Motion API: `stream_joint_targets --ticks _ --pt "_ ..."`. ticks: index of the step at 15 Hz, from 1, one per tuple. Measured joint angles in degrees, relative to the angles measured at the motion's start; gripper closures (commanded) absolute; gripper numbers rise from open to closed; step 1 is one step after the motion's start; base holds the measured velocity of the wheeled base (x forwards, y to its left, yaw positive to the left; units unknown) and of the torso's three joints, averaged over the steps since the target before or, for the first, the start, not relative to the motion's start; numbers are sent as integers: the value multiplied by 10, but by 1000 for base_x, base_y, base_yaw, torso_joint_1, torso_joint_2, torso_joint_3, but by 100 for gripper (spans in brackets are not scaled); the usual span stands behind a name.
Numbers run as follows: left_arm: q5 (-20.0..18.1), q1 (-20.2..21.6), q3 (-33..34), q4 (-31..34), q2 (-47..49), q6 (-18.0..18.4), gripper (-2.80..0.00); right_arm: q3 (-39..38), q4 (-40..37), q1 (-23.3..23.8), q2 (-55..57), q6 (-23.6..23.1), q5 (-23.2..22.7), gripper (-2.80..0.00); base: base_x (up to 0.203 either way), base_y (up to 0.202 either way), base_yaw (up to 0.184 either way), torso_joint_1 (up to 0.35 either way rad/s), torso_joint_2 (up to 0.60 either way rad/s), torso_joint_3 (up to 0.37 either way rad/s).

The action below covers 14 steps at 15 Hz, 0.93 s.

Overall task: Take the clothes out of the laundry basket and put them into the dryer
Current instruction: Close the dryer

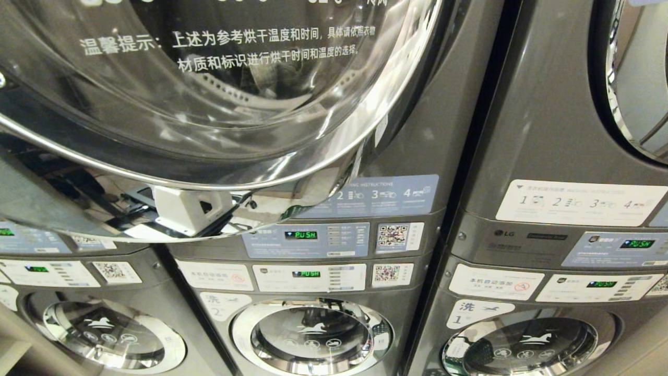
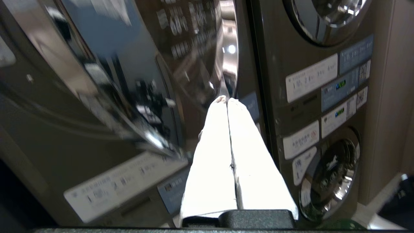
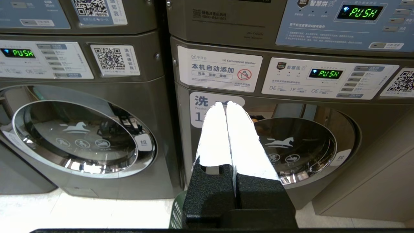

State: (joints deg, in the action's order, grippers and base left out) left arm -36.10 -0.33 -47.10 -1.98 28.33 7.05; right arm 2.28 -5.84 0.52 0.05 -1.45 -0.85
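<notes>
Head view, leftmost: the dryer door [image 1: 209, 94], a large glass porthole with a chrome rim, fills the upper left and looks open; no clothes are visible in any view. Left gripper [image 2: 227, 101] is up close to the dark machine fronts, fingers pressed together, nothing pinched. Right gripper [image 3: 226, 105] faces a lower washer door [image 3: 300, 145], fingers likewise pressed together and empty. The laundry basket [image 3: 176, 212] shows only as a green perforated edge under the right gripper. Judgement: loading done, door being closed; only pushing it fully shut remains.
</notes>
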Motion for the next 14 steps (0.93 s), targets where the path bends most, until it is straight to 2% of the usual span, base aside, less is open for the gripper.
stream_joint_targets --ticks 3,9,11,14 --pt "-10 -3 -99 4 86 -3 0 0 0 0 8 0 0 0 0 0 0 0 0 0" --pt "0 -11 -180 -4 161 -1 0 0 0 0 14 0 0 0 0 0 0 0 0 0" --pt "31 -9 -216 -4 196 0 0 0 0 0 14 0 0 0 0 0 0 0 0 0" --pt "138 -7 -249 -6 242 0 0 0 0 0 14 0 0 0 0 0 0 0 0 0"
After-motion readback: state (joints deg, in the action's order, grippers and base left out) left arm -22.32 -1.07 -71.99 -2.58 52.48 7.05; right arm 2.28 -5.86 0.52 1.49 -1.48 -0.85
